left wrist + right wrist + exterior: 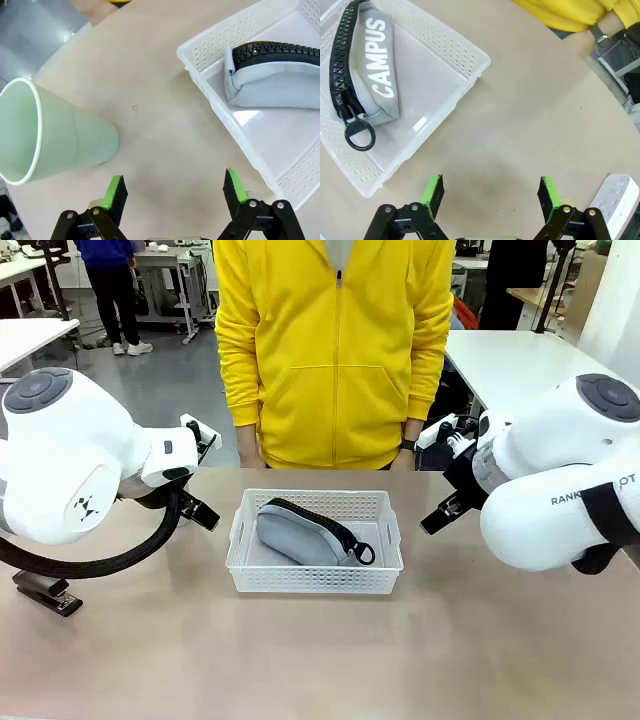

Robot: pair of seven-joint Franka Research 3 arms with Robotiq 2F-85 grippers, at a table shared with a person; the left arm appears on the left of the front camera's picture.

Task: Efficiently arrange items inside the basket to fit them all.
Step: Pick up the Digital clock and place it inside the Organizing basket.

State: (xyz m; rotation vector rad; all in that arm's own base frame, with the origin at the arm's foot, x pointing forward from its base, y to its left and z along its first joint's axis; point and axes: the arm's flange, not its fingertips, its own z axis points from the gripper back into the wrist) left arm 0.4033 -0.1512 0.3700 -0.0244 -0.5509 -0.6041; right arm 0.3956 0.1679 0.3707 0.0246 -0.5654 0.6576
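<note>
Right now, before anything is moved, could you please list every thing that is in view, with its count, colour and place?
basket: one, white, middle of the table.
zip pouch: one, grey with black zipper, lying inside the basket.
cup: one, pale green, on the table outside the basket.
power strip: one, white, on the table apart from the basket.
stapler: one, black, on the table at the robot's left, below the left arm.
table: one, beige.
person: one, yellow zipped jacket, standing at the far side.
left gripper: one, black with green pads, jaws open over bare table between cup and basket.
right gripper: one, black with green pads, jaws open over bare table between basket and power strip.
</note>
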